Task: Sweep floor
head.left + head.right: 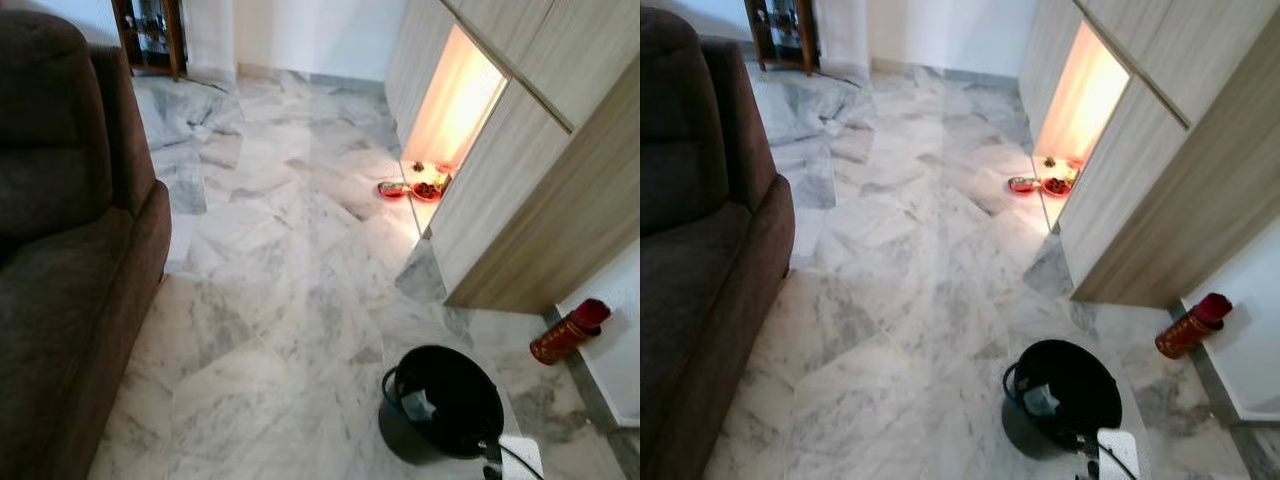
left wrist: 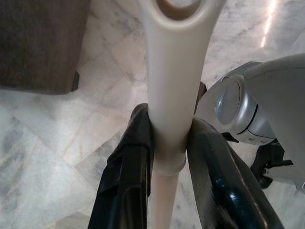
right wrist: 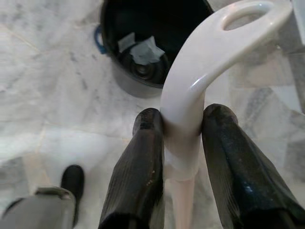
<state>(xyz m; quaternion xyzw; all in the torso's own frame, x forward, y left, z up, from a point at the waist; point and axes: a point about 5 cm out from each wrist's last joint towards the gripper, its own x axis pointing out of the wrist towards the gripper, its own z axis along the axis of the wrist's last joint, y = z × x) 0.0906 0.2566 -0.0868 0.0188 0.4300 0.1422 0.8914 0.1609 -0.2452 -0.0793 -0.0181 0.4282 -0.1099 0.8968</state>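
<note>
**Two handles gripped, bucket close at the right**

Left gripper [image 2: 170,119] clenched on a straight white handle [image 2: 174,62], one black finger pressed to each side just below the hanging hole at its end. Right gripper [image 3: 183,114] clenched likewise on a curved white handle [image 3: 209,43], again below the loop at the top. Probably high grips chosen for reach: enough length left below to meet the marble floor [image 1: 300,300] without bending. By the task, most likely a broom and a dustpan, though no head of either tool to be seen, so which is which cannot be told.

Black bucket [image 1: 440,350] set on the floor near the robot's right side, just beyond the curved handle in the right wrist view. Seemingly kept there as the place to tip sweepings, within a short swing of the right arm. Inside it, paper scraps [image 3: 143,50].

Counted:
- two grippers, both shut on handles;
- two white handles, one straight and one curved;
- one bucket, with two pale scraps as far as can be made out;
- one brown sofa [image 1: 70,250] along the left;
- two red dishes [image 1: 410,188] at the foot of the lit niche;
- one red flask [image 1: 568,332] standing by the right wall.

No dirt to be made out on the open floor ahead; sweeping judged barely begun.
</note>
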